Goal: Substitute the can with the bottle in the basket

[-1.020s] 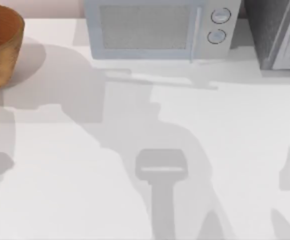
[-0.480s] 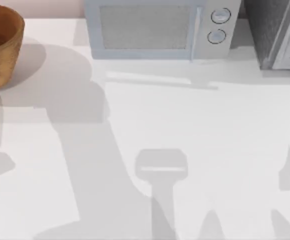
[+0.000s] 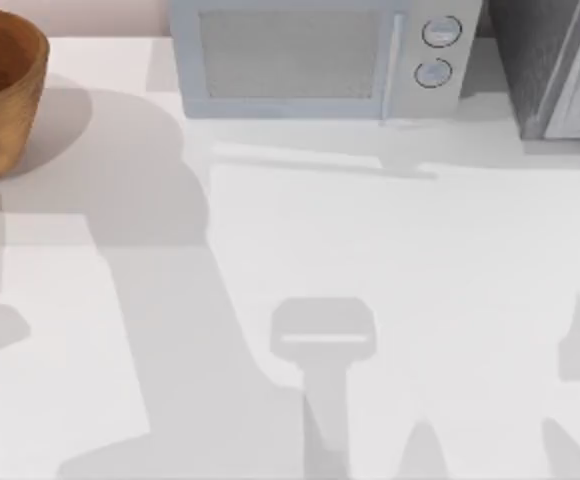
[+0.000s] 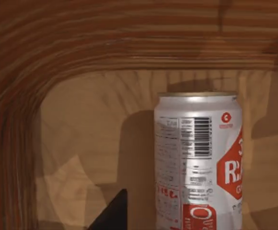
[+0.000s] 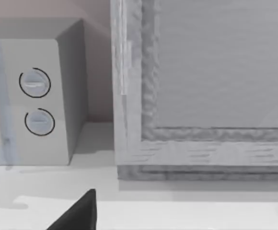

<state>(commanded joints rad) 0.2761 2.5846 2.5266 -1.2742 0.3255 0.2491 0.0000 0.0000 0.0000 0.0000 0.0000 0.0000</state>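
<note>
The basket point(image 3: 0, 90), round, brown and woven, stands at the table's far left corner. The left wrist view looks into it, with the ribbed orange-brown wall point(image 4: 81, 43) curving around a tan floor. Inside is the can point(image 4: 199, 163), white with red label markings, a barcode and a dull top rim. A black tip of my left gripper point(image 4: 108, 215) shows close beside the can, apart from it. A black tip of my right gripper point(image 5: 76, 213) shows over the white table, facing the appliances at the back right. The bottle is out of view.
A grey-white microwave point(image 3: 310, 60) with two round knobs point(image 5: 36, 82) stands along the back edge. A grey textured cabinet point(image 3: 555, 65) fills the back right corner. Arm shadows lie across the white tabletop point(image 3: 450, 260).
The broad arm shadow on the table's left half has swung toward the front left. The basket, microwave and cabinet have not moved.
</note>
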